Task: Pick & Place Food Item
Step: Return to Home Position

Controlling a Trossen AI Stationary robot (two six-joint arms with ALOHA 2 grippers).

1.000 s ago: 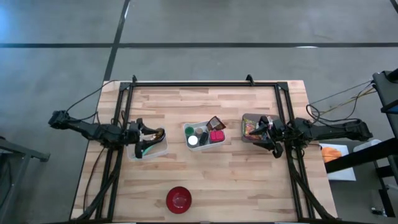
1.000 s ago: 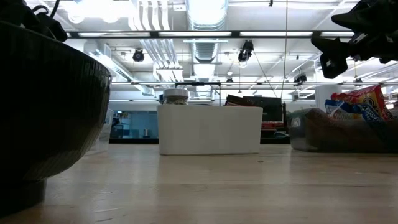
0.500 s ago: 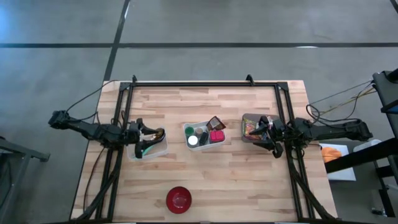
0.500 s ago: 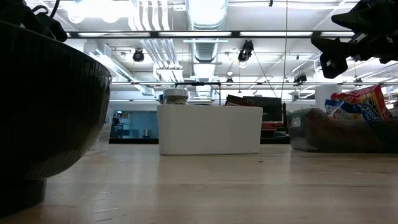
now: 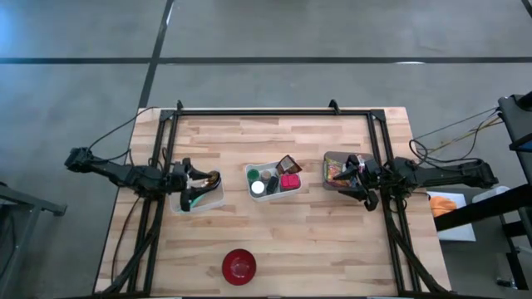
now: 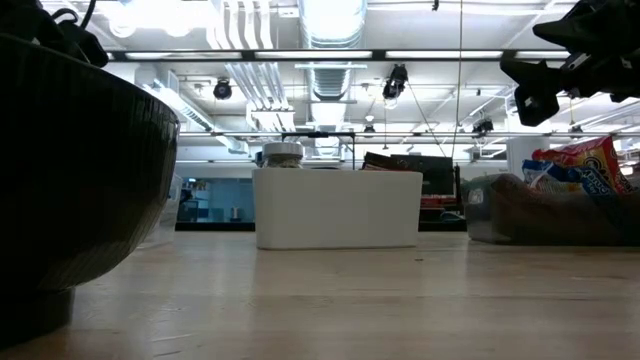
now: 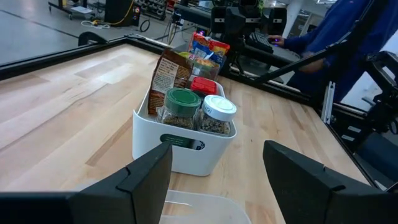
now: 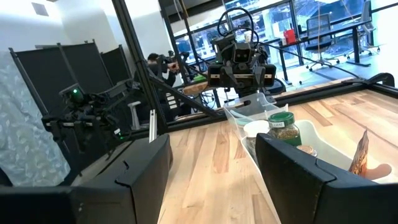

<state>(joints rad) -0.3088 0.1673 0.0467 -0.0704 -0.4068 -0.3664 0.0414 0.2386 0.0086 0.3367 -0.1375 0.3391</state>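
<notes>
No change from half a second ago: arms, bins and bowl all lie as they did. Tabletop [image 5: 283,241]: pale wood planks in a dark metal frame. Left gripper [image 7: 214,180]: over the transparent bin at the left edge, its dark flat fingers standing well apart, holding nothing. Right gripper [image 8: 205,168]: by the right edge, over the grey bin, its fingers likewise spread and empty. White bin [image 5: 274,193]: opaque, rectangular with rounded corners, mid-tabletop; it holds a green-lidded jar [image 7: 182,99], a white-lidded jar [image 7: 219,106], a brown packet [image 7: 173,71] and a red pack [image 5: 290,182]. Grey bin [image 5: 334,170]: translucent and dark, near the right edge, filled with glossy snack packets [image 6: 590,165]. Transparent bin [image 5: 208,199]: clear thin-walled plastic, near the left edge. Red bowl [image 5: 239,265]: round, ribbed outside, alone by the edge nearest the low camera. Green spoon [image 5: 192,199]: slim, lying inside the transparent bin.
</notes>
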